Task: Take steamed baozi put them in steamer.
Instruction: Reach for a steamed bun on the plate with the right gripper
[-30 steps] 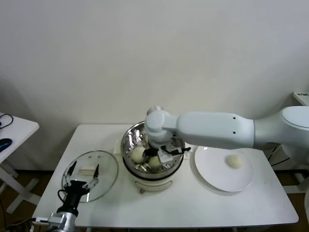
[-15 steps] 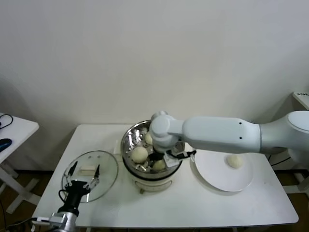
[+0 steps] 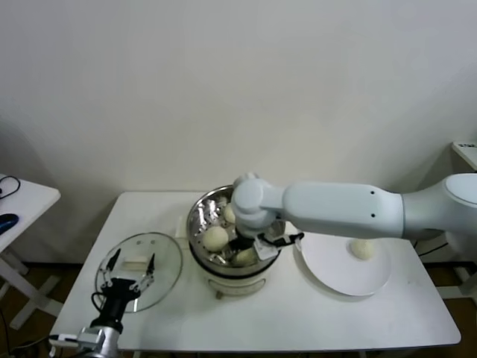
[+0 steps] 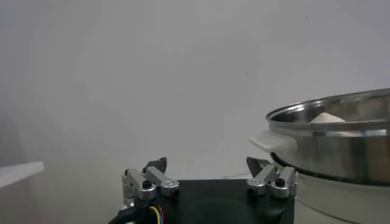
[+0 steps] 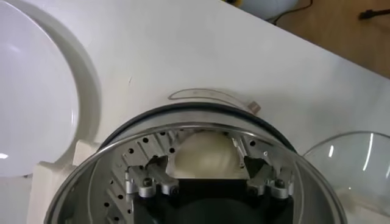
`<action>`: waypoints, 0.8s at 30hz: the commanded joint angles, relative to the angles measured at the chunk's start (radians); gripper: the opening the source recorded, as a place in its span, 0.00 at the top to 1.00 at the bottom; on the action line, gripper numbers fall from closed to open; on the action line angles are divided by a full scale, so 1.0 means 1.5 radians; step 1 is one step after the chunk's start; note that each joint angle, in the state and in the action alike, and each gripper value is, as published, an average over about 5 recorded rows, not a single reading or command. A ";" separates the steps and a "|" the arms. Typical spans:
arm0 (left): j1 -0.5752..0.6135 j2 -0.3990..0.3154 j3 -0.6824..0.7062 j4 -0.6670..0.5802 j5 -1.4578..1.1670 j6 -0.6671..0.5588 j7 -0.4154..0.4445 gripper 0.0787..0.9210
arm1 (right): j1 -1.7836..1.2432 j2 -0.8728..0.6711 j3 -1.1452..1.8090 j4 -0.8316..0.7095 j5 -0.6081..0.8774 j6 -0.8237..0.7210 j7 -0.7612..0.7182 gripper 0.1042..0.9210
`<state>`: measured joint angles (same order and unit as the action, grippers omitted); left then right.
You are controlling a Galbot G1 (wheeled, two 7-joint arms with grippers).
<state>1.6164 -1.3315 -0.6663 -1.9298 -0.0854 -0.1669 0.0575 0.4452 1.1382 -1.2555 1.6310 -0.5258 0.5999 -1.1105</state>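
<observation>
The steamer (image 3: 198, 218) stands mid-table, a shiny steel pot on a cream base. Three steamed baozi lie inside it: one at the left (image 3: 216, 237), one at the back (image 3: 229, 215), one at the front (image 3: 245, 256). My right gripper (image 3: 250, 242) reaches down into the pot. In the right wrist view its open gripper (image 5: 205, 163) straddles a baozi (image 5: 207, 153) resting on the perforated tray (image 5: 141, 152), fingertips just off its sides. Another baozi (image 3: 363, 249) sits on the white plate (image 3: 332, 270). My left gripper (image 3: 127, 271) hangs open and empty over the glass lid (image 3: 162, 252).
The plate lies right of the steamer, the lid to its left near the table's front left corner. A small white side table (image 3: 26, 198) stands further left. From the left wrist, the steamer (image 4: 341, 143) rises beyond the left gripper (image 4: 207, 164).
My right arm moved slightly right and lowered into the pot, then its fingers spread and let go of the front baozi. The left arm has not moved.
</observation>
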 commanded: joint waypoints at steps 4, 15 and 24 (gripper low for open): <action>-0.001 0.000 -0.001 0.003 -0.001 0.000 0.000 0.12 | 0.009 -0.004 0.022 -0.006 0.001 0.018 0.000 0.12; 0.000 0.003 -0.002 0.006 -0.005 -0.003 0.000 0.12 | 0.058 -0.036 0.070 -0.024 0.096 -0.007 0.000 0.12; -0.012 0.011 0.003 0.006 -0.007 -0.002 0.000 0.12 | 0.202 -0.229 -0.050 -0.043 0.495 -0.342 -0.021 0.12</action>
<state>1.6044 -1.3166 -0.6636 -1.9209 -0.0952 -0.1705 0.0574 0.6085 0.9817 -1.2292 1.5765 -0.1967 0.4080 -1.1275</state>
